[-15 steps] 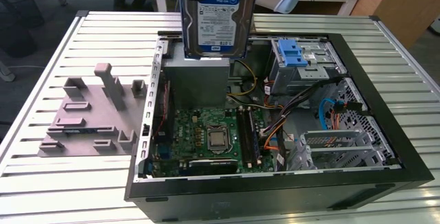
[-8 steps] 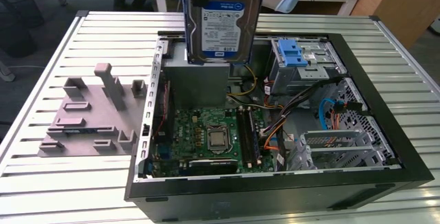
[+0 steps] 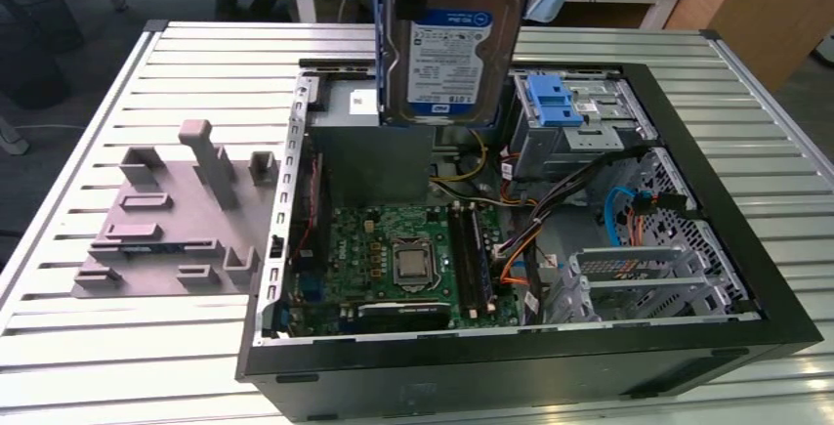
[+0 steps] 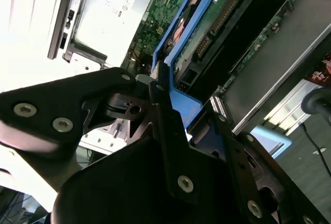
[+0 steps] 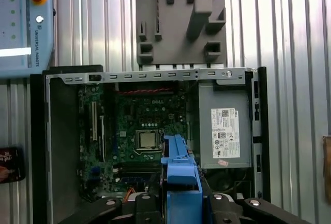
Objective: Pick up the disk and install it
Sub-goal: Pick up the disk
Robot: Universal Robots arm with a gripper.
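Note:
The disk (image 3: 450, 54), a silver drive with a white-and-blue label in a blue plastic bracket, hangs upright above the back of the open computer case (image 3: 729, 200). My gripper (image 4: 173, 107) is shut on its blue bracket, with one black finger (image 4: 165, 125) pressed along the frame. In the second wrist view the disk's green circuit side (image 4: 217, 32) faces the camera. In the first wrist view the blue bracket (image 5: 180, 175) sticks out between the gripper's black parts, over the motherboard (image 5: 145, 131). The disk touches nothing in the case.
The silver drive cage with a blue latch (image 3: 567, 112) sits in the case just to the exterior view's right of the disk. The grey power supply box (image 5: 225, 131) fills one corner. A grey parts fixture (image 3: 170, 220) lies on the slatted table (image 3: 78, 347).

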